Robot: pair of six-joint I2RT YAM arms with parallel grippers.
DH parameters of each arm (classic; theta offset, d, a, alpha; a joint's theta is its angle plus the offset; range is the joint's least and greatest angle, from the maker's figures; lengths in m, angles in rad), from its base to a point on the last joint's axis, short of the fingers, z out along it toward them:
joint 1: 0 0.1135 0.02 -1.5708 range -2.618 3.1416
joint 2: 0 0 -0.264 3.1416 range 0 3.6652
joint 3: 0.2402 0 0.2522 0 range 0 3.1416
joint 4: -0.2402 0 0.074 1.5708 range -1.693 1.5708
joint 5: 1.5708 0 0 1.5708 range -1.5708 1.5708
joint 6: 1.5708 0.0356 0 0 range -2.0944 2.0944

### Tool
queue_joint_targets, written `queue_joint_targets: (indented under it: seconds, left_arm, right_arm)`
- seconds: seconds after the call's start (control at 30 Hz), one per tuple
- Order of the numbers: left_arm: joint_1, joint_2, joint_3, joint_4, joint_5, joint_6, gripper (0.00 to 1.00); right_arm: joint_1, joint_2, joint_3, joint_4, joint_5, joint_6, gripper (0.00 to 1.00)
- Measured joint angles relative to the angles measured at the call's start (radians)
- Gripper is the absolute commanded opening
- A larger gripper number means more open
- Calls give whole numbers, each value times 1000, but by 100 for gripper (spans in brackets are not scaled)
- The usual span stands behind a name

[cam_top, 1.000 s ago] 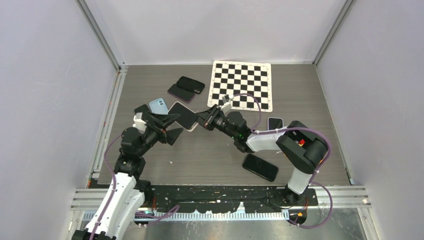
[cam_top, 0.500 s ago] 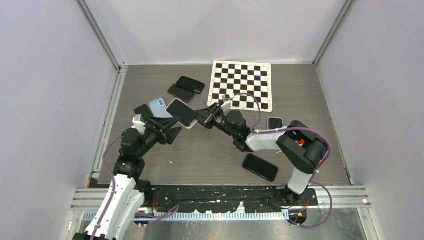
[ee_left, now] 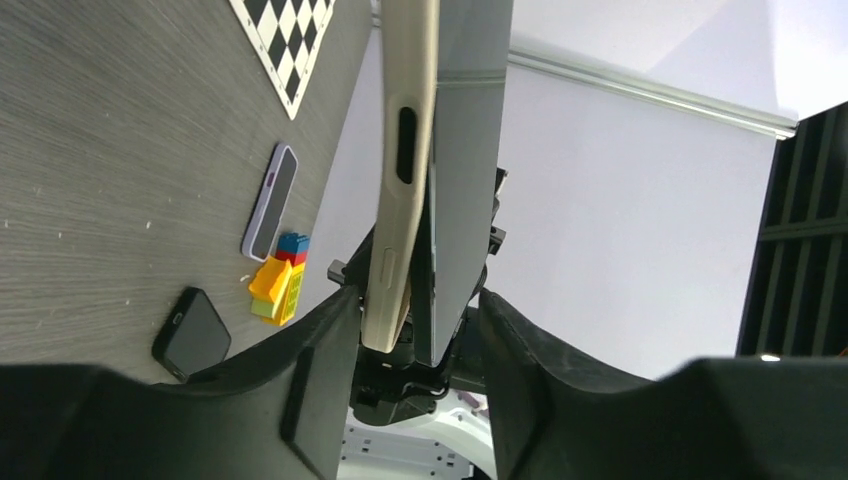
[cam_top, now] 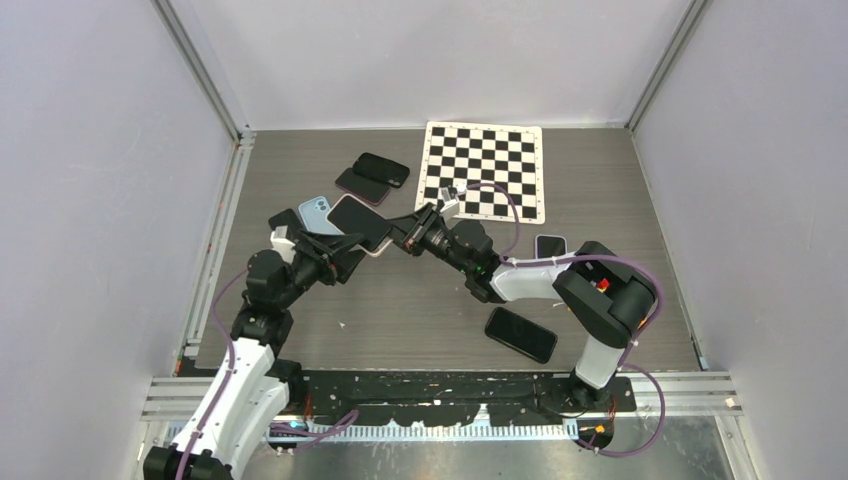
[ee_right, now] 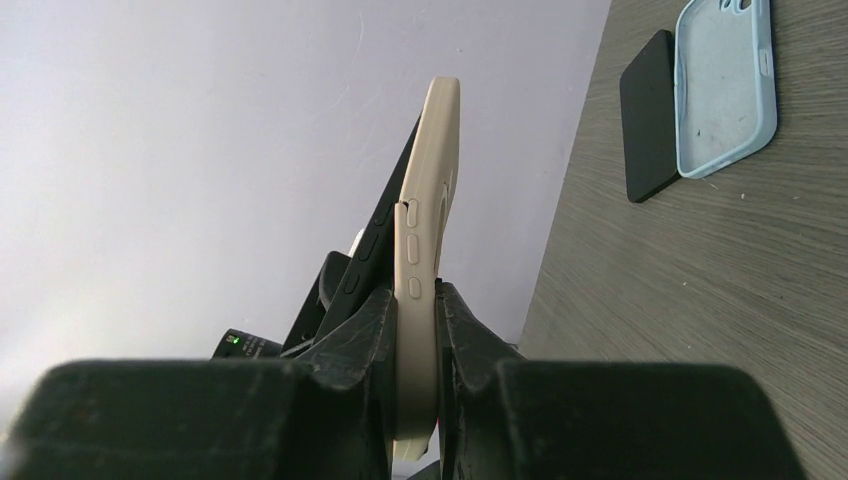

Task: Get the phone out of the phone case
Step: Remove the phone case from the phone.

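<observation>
Grey wood-grain desk (cam_top: 420,300) lay under both arms, which met above its middle. Held screen-up in the air between them was the dark phone (ee_left: 465,150) in its beige case (ee_left: 405,150), long axis running roughly from left tool to right. The right tool (ee_right: 418,300) was clamped on the case alone at the right end. The left tool (ee_left: 415,295) straddled the near-left end, nearest the opening seam, though whether its fingers pressed yet I could not tell.
</observation>
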Motion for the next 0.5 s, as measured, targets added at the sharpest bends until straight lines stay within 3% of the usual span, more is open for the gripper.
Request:
queue_joint_targets:
  seconds: [0.13, 0.5]
  left_arm:
    - [0, -11, 0, 2, 8, -3, 58]
    - [0, -25, 0, 9, 36, -16, 47]
  right_arm:
    - [1, 0, 1, -9, -3, -6, 1]
    - [2, 0, 11, -8, -8, -7, 1]
